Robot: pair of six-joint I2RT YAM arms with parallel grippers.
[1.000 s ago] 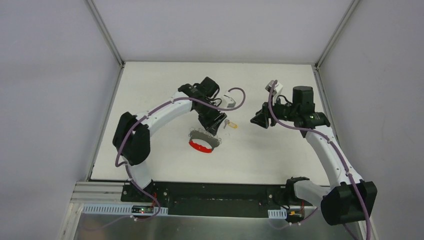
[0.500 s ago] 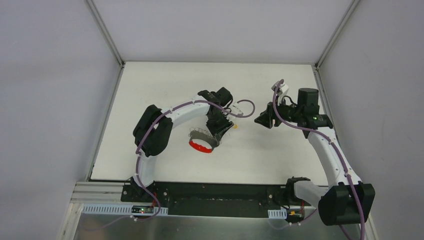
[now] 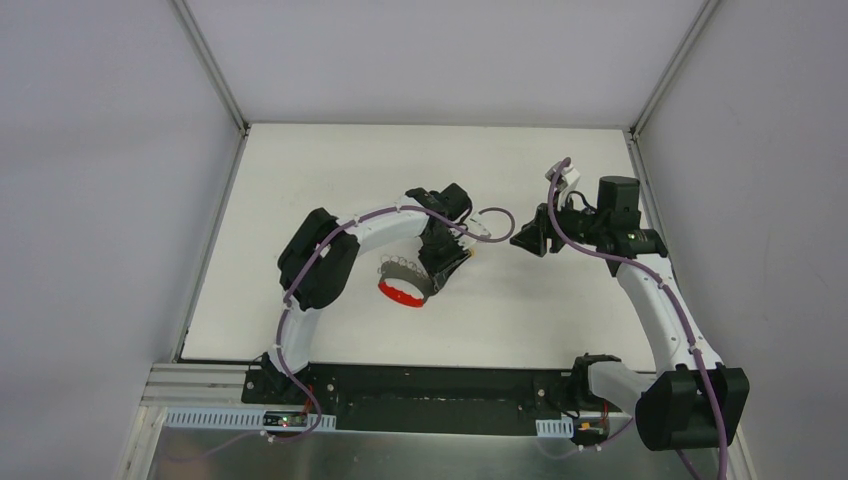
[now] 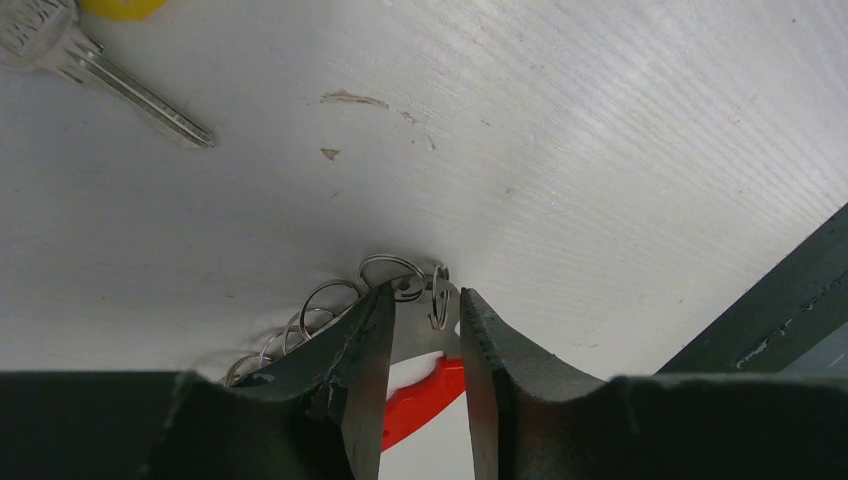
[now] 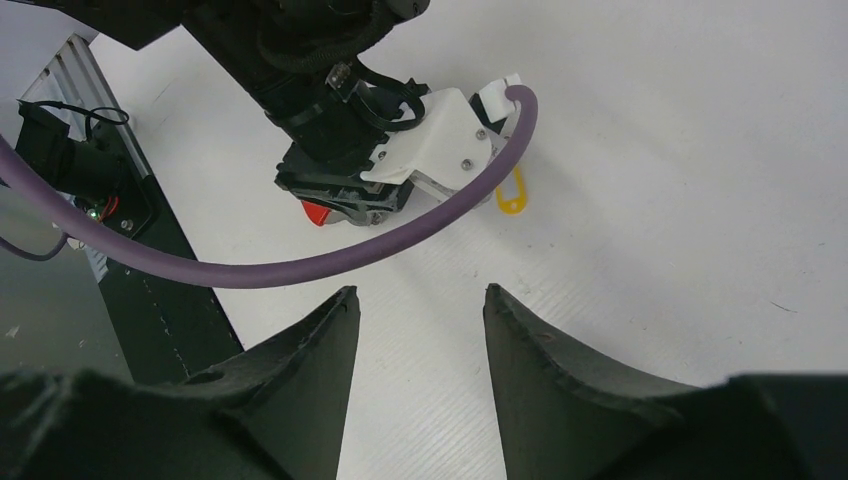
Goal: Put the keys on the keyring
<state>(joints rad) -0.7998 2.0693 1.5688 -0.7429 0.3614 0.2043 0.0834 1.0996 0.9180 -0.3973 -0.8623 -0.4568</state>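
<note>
Steel loop (image 4: 440, 298) of the keys (image 4: 322, 300) lies between the left gripper's (image 4: 427, 296) parted fingers; skewed closure may eject it toward twelve o'clock.

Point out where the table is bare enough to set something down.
Bare: the far-left corner of the table beyond the left arm, and the near patch between the red band and the right arm. Crowded: centre, where left fingers, keys and yellow-tagged key cluster.
</note>
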